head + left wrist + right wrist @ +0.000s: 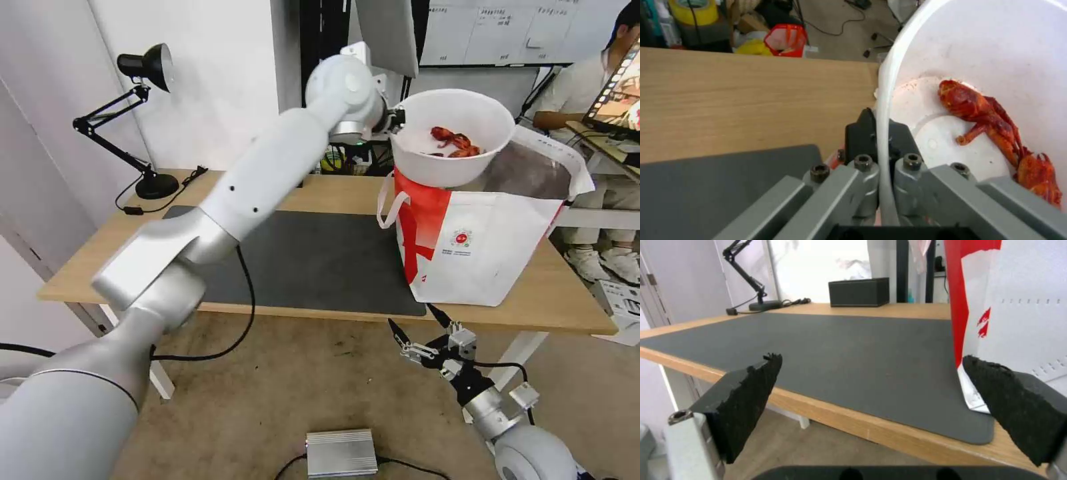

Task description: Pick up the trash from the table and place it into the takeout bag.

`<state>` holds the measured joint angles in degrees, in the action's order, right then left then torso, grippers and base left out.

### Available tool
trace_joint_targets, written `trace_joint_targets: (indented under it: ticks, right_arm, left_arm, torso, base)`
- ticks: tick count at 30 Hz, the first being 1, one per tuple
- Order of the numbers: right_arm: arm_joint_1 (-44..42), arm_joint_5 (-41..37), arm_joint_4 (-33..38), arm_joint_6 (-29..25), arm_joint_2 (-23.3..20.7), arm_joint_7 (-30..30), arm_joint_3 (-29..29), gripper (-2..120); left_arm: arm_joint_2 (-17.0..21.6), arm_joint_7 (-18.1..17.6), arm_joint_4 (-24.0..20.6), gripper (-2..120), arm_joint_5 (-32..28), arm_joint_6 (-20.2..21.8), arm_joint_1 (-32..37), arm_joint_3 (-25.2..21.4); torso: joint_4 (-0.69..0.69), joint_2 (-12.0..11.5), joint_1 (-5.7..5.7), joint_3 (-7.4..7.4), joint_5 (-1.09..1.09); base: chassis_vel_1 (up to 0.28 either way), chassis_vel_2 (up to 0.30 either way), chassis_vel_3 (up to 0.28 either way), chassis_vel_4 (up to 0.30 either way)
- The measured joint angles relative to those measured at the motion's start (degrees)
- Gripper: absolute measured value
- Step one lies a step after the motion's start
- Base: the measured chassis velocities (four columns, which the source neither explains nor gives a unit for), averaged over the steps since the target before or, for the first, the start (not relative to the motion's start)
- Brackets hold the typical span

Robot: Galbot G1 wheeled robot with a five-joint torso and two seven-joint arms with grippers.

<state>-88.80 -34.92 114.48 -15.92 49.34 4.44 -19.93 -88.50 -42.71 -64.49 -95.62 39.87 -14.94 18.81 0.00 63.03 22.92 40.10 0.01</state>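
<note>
Bowl (452,137), white and round with red crayfish shells (456,142) inside, hangs in the air directly above the open mouth of the takeout bag (477,247), which stands at about two o'clock on the table (327,193), partly on the right end of the dark grey mat (320,260). The left gripper (882,133) is clamped on the bowl's rim, one black finger outside the wall and the other inside, so the bowl tilts a little toward the robot; in the head view the left arm stretches diagonally up from eight o'clock toward the bowl at one o'clock. In the left wrist view the shells (996,133) lie against the low side of the bowl's white inside (996,50), with bare wood of the table (751,100) and a corner of the mat (720,186) below. The right gripper (417,328) waits low at five o'clock, just in front of the table's front edge and clear of the bag, its fingers spread apart and holding nothing; in its own wrist view the two black pads (751,396) frame the mat (840,353) and the red-and-white side of the bag (1018,313). A black box (859,292) sits at the far edge of the table, and a black desk lamp (137,120) stands at ten o'clock.
</note>
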Motion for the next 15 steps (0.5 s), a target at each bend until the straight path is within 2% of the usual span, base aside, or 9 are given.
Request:
trace_joint_targets:
  ticks: [15]
  right_arm:
    - [0.0, 0.0, 0.0, 0.0, 0.0, 0.0, 0.0, 100]
  left_arm:
    - [-2.27, 0.3, 1.73, 0, 0.54, -1.46, -1.76, -0.05]
  torso:
    - [0.0, 0.0, 0.0, 0.0, -0.01]
  base:
    - [0.0, 0.0, 0.0, 0.0]
